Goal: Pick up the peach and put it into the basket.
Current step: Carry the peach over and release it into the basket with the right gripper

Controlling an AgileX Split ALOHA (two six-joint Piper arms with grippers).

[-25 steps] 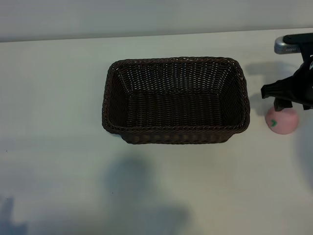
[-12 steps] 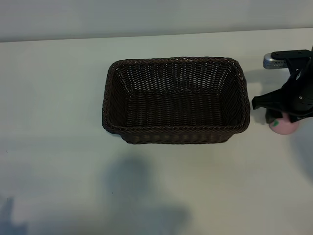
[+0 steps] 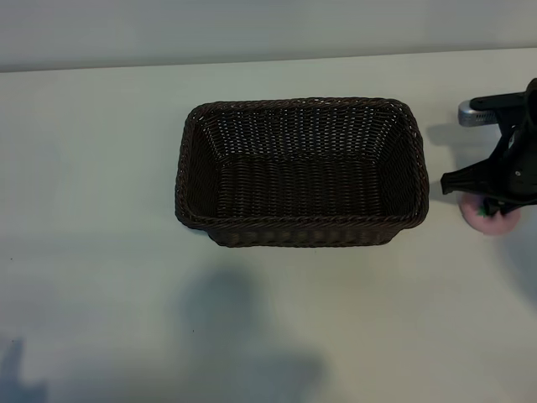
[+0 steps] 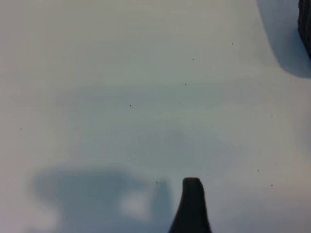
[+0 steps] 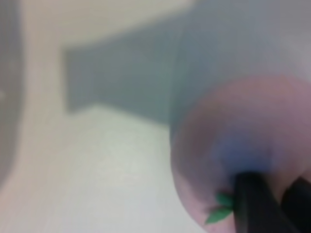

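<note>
Pinched, it seems, around the peach (image 3: 488, 220), my right gripper (image 3: 493, 210) sits low by the worktop's right edge, just beside the basket (image 3: 302, 228). Lifting and dropping it inside remain; my left gripper (image 4: 192, 206) idles closed.

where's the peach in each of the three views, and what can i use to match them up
Exterior view: the peach sits at the far right edge, on the table right of the basket, mostly covered by the right gripper.
Left wrist view: not in it; only bare table and a sliver of the basket.
Right wrist view: the peach fills the lower right, a finger against it.
Shared landmark: the green leaf mark.
</note>
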